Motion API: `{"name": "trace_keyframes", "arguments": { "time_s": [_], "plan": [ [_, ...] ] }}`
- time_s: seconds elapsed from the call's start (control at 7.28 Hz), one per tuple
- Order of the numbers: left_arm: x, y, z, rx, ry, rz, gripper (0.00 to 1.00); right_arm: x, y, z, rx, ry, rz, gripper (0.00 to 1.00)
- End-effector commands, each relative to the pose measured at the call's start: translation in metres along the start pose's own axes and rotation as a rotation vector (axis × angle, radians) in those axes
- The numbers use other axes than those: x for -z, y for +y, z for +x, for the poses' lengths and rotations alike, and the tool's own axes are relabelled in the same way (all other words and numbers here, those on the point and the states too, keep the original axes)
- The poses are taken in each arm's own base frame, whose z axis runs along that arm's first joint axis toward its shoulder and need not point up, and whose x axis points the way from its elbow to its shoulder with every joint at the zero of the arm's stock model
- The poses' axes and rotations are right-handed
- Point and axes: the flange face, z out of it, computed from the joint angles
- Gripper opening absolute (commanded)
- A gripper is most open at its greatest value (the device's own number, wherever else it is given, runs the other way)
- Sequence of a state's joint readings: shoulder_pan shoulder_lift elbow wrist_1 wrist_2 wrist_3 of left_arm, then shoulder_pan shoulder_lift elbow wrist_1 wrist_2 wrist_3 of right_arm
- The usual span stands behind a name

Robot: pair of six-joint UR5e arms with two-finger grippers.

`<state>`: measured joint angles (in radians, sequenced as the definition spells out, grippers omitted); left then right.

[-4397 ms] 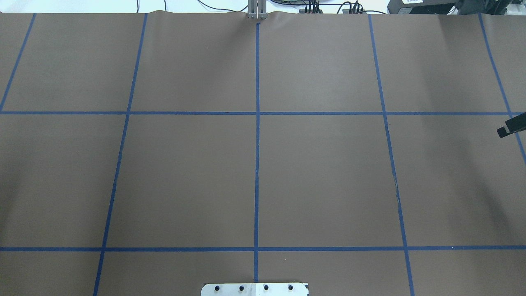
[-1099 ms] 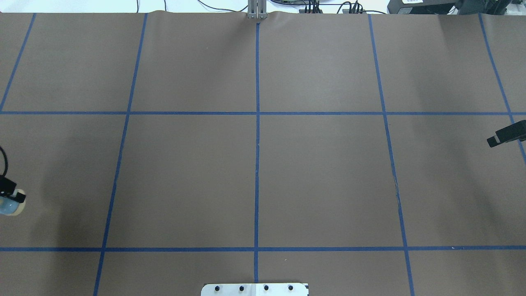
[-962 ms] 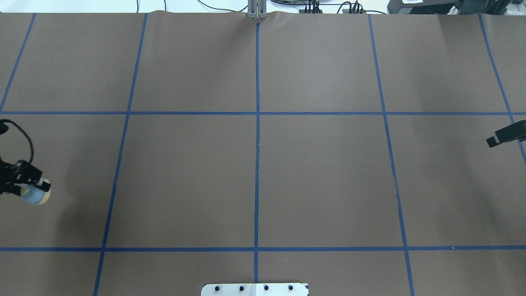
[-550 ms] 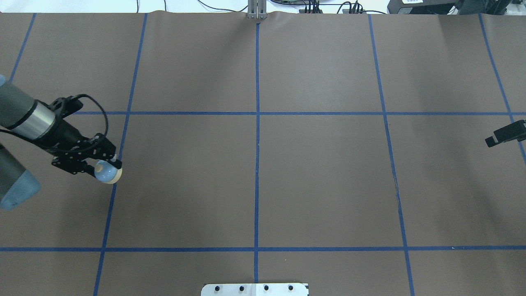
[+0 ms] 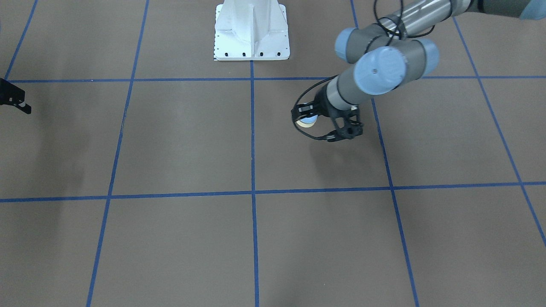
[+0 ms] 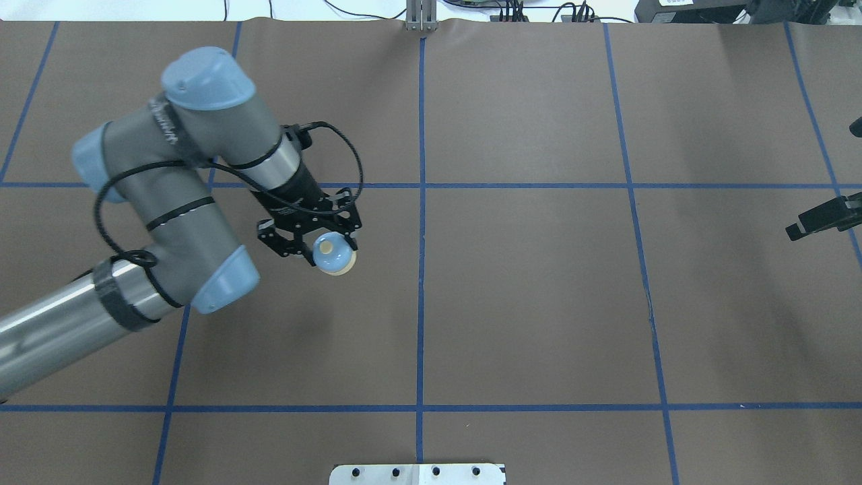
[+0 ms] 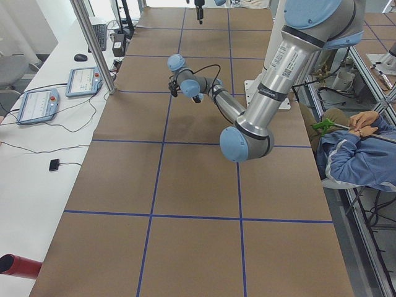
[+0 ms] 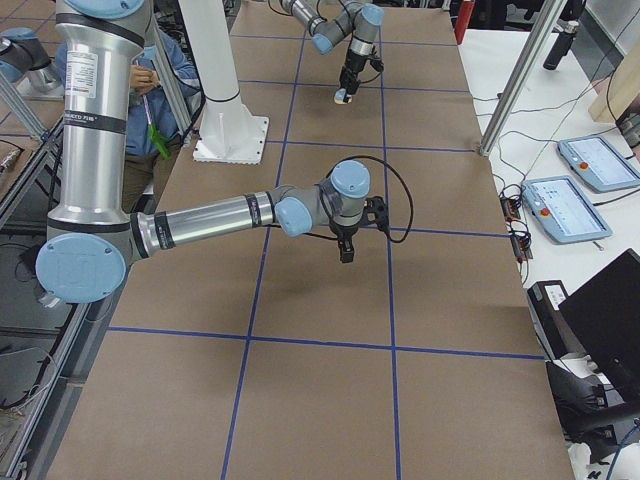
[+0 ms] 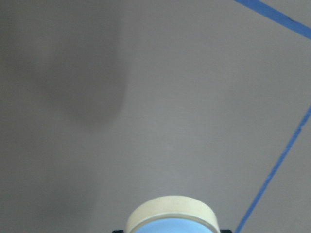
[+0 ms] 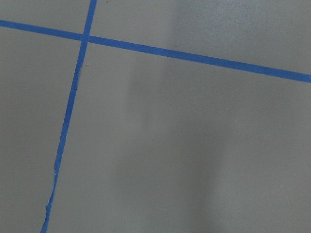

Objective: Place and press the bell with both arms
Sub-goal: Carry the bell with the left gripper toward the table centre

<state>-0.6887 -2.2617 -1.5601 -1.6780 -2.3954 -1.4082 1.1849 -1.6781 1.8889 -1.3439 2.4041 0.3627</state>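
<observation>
No brand or label can be read. Pale lettering runs along the left arm [image 6: 182,202] by its upper joint cap, possibly a maker's name, but it is too small to make out. There are two arms, two pincers and one bell [image 6: 335,258].

The left pincer [image 6: 328,246] is clamped on the bell's cream base, with the yellow button facing up. It holds the bell over the table [image 6: 539,303] in the middle row, in the square just left of the centre tape line [image 6: 421,303] in the overhead view.

The right arm [image 8: 200,220] reaches in from the far side. I cannot tell whether its right pincer [image 6: 818,219], only partly in view at the edge, is apart or together.
</observation>
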Motion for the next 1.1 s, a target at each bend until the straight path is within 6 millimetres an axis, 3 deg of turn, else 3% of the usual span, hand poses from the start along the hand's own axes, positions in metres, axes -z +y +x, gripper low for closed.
{"name": "trace_keyframes", "arguments": {
  "time_s": [0.0,0.14,0.41,0.96],
  "plan": [
    [-0.047,0.001,0.111,0.038,-0.084,0.003,0.0,-0.007,-0.007,0.001,0.001,0.002,-0.008,1.0],
    [-0.076,0.004,0.135,0.049,-0.127,0.013,0.0,-0.007,-0.009,-0.001,0.004,0.002,-0.007,1.0],
    [-0.096,0.006,0.134,0.041,-0.158,0.049,0.0,-0.01,-0.01,-0.002,0.007,0.003,-0.012,1.0],
    [-0.102,-0.005,0.126,0.028,-0.173,0.053,0.0,-0.015,-0.014,-0.009,-0.007,0.001,-0.018,1.0]
  ]
}}
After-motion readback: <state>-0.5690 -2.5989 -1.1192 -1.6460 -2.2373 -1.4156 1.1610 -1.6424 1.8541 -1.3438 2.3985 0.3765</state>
